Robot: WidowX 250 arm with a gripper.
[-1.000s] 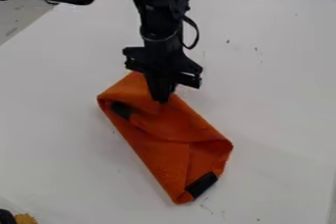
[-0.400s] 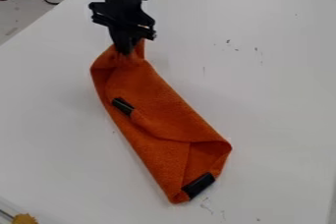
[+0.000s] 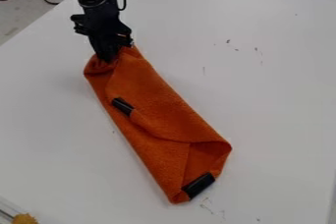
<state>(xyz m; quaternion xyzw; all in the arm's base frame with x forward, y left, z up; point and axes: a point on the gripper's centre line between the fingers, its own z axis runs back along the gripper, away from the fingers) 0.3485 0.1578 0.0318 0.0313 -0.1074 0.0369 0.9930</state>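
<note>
The gripper (image 3: 109,56) is closed on the far left end of the orange cloth (image 3: 157,110), which is laid slantwise on the white table (image 3: 263,105). The spreading of this end seems to be in hand; next, it should be set flat before the hold is released.

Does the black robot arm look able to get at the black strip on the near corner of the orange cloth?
Probably yes, but not at once: the tool seems to hold the far end of the orange cloth. Nothing lies over the black strip.
</note>
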